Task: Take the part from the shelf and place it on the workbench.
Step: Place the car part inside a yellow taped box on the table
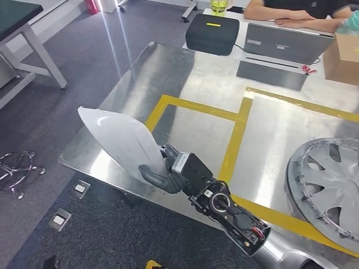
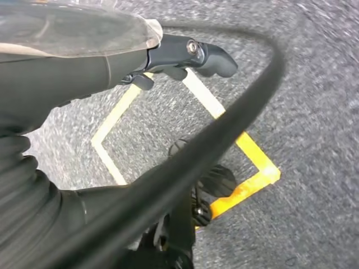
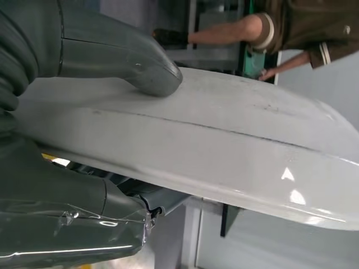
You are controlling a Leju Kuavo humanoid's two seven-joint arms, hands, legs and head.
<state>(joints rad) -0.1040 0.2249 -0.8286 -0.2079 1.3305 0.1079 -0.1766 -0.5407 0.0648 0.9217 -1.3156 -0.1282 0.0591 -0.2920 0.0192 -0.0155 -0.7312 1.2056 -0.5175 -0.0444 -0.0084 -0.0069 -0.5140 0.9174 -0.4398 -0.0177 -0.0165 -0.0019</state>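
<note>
right hand (image 1: 169, 168): I grip the white part (image 1: 120, 140), thumb (image 3: 143, 67) on top
part: above workbench (image 1: 203, 78) near edge
left hand (image 2: 186, 56): grip, I cannot tell

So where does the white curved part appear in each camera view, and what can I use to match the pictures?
Head view: the white part is left of centre, held over the workbench's near edge.
Right wrist view: the part stretches across the picture's middle.
Left wrist view: not in it; that camera faces the floor.
Shared landmark: the right hand gripping the part, its thumb pressed on the surface.
</note>
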